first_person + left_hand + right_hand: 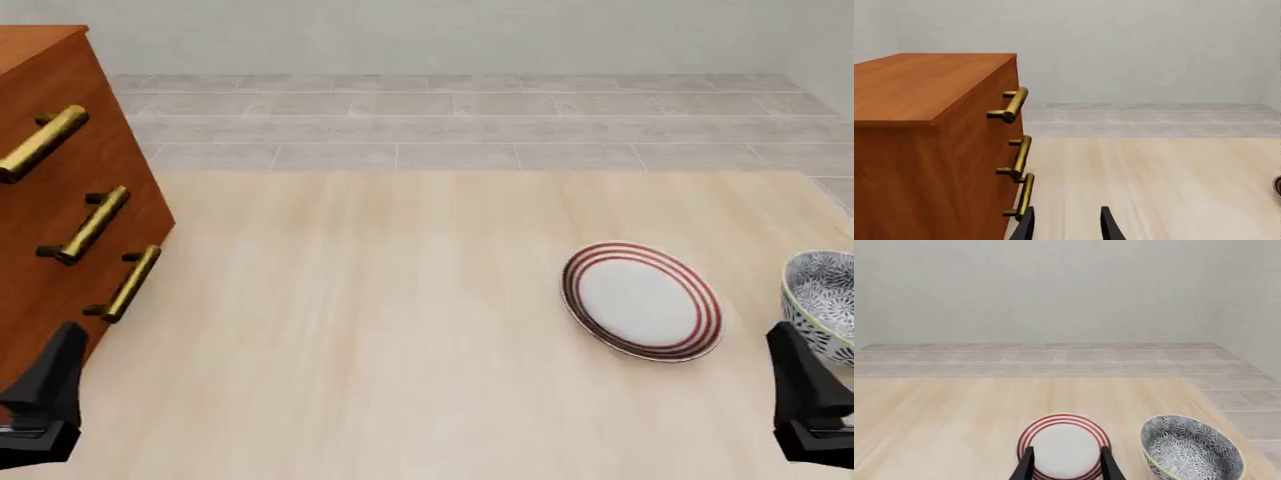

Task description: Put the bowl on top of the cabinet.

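Cabinet (60, 180) stood at the table's (374, 330) left edge, a tall reddish-brown block with three brass bar handles, its flat top bare in the left wrist view. Beside its near corner hung the left tool (1066, 225), its two dark prongs parted with nothing between them, released and idle.

Toward the right side of the table lay a flat plate (643, 299) with red rings. Just beyond it, at the right edge and partly cut off in the front view, sat the bowl (821, 300), apart from the plate and well apart from the cabinet. The right tool (1066, 462) hovered near it, prongs spread and holding nothing, pointed more at the plate than at the bowl.

Judging by its look, the bowl was stiff glazed ware: rigid, light for its size, smooth enough to slip, and liable to chip if knocked or dropped. Its deep round wall gave no purchase from outside, so the thin yellow-green rim looked the best hold, one prong inside and one outside, pinching the wall. A firm but not crushing grip would have suited, with the bowl kept level on the long carry across the table to the cabinet top.
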Controlling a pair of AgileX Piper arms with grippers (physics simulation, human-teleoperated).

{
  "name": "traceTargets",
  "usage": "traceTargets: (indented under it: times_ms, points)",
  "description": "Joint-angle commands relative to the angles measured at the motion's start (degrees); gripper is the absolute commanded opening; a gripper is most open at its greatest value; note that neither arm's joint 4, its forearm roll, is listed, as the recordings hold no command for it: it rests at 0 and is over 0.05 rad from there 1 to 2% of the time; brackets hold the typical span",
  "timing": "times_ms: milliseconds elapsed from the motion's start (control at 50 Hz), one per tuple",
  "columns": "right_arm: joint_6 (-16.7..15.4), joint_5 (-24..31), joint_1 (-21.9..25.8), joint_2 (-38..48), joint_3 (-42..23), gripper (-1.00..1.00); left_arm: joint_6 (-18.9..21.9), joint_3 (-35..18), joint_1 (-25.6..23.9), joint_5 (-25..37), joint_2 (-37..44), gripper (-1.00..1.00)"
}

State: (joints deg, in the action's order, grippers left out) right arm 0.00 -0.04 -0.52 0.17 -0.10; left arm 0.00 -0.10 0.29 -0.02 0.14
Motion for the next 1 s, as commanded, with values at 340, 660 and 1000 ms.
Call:
traceTargets:
  times_ms: [340,660,1000]
  points:
    - [0.02,0.24,0.52,0.09,-0.33,1.0,-0.08,-0.2,-0.27,0.04,0.23,1.0]
    - [6.53,6.23,-3.68,8.22,-11.67,1.0,-0.08,-0.15,-0.28,0.01,0.22,1.0]
    - [3.2,14.15,-9.28,28.16,-27.18,1.0,-0.05,-0.11,-0.27,0.14,0.05,1.0]
